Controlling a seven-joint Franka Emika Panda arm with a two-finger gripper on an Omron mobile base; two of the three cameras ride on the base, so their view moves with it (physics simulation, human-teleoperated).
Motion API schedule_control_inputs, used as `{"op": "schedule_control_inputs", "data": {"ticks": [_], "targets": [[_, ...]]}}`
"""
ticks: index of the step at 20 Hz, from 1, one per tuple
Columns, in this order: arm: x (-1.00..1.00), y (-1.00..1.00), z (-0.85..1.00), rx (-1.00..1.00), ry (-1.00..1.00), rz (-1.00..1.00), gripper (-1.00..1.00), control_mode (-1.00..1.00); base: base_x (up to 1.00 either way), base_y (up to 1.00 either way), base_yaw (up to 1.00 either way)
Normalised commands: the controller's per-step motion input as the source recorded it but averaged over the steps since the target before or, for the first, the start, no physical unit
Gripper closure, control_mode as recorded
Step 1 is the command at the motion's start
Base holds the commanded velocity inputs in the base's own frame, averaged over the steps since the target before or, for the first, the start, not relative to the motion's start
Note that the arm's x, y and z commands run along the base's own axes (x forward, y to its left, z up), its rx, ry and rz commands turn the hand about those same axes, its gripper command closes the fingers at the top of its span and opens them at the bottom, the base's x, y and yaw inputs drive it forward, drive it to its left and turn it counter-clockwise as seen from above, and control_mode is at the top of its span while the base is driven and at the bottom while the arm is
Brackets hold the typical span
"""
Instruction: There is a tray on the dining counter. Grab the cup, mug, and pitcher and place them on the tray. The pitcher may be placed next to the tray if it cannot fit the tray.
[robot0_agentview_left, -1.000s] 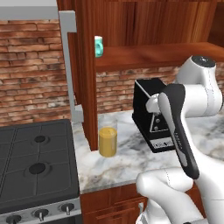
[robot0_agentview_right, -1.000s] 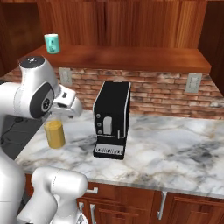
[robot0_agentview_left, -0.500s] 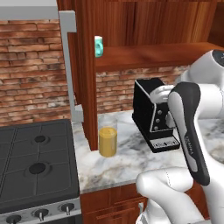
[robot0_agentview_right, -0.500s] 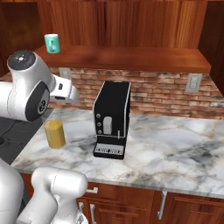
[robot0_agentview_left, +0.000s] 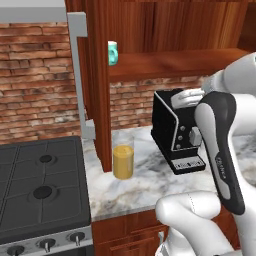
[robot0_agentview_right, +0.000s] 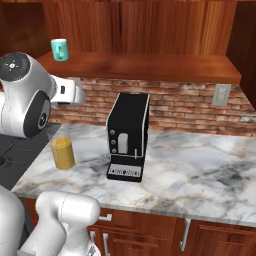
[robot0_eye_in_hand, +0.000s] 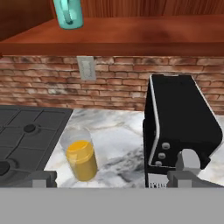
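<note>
Two gripper fingers (robot0_eye_in_hand: 45, 178) spread wide (nothing held), pitcher (robot0_eye_in_hand: 80, 154) beside coffee machine (robot0_eye_in_hand: 180, 131)

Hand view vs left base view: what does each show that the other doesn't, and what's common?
Hand view alone: a wall outlet on the brick, and the open pincer with its tips low in the picture.

Left base view alone: the stove's front knobs, the grey hood edge and the robot's white arm.

Both: the pitcher of orange liquid on the marble worktop, between the stove and the black coffee machine, and the teal mug up on the wood shelf.
</note>
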Motion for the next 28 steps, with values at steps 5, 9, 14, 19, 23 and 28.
{"op": "schedule_control_inputs", "data": {"ticks": [5, 9, 14, 19, 23, 28], "targets": [[0.0, 0.19, 0.25, -0.01, -0.03, 0.0, -1.0, -1.0, 0.0, 0.0, 0.0], [0.0, 0.21, 0.16, 0.0, 0.0, 0.0, -1.0, -1.0, 0.0, 0.0, 0.0], [0.04, 0.21, 0.12, 0.0, 0.0, 0.0, -1.0, -1.0, 0.0, 0.0, 0.0], [0.08, 0.21, 0.1, 0.0, 0.0, 0.0, -1.0, -1.0, 0.0, 0.0, 0.0], [0.16, 0.18, 0.02, 0.0, 0.0, 0.0, -1.0, -1.0, 0.0, 0.0, 0.0], [0.24, 0.03, 0.01, 0.0, 0.0, 0.0, -1.0, -1.0, 0.0, 0.0, 0.0]]}}
